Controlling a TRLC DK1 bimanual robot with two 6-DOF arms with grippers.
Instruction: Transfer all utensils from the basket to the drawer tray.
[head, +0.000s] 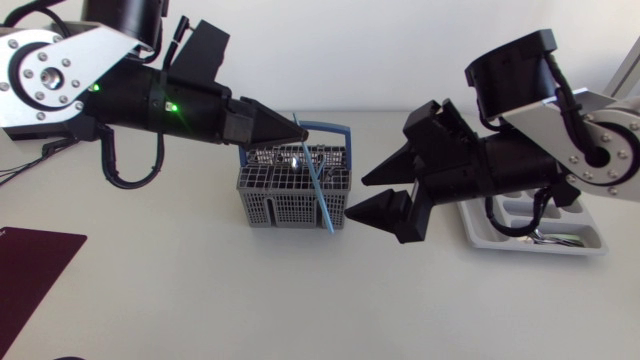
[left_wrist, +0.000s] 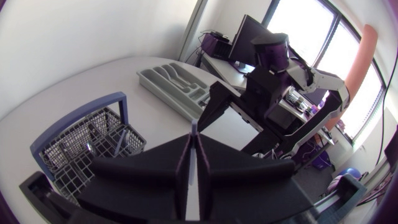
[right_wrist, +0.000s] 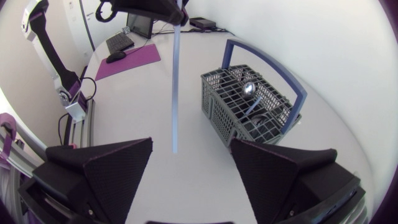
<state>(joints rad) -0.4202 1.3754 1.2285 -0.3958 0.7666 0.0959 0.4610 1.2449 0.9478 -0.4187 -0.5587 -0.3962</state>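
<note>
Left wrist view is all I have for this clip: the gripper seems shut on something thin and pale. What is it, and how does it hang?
Observer: The left gripper is shut on the top of a long, thin blue utensil, which hangs straight down from the fingertips.
Operator: Is its lower end inside the basket?
Observer: No. The right wrist view shows the lower end in open air beside the grey basket, touching nothing I can see.
Operator: And the other arm?
Observer: The right gripper is open, with the utensil's lower end just ahead of the gap between its fingers and untouched.
Operator: Anything else in the basket?
Observer: At least one metal spoon, bowl up.
</note>
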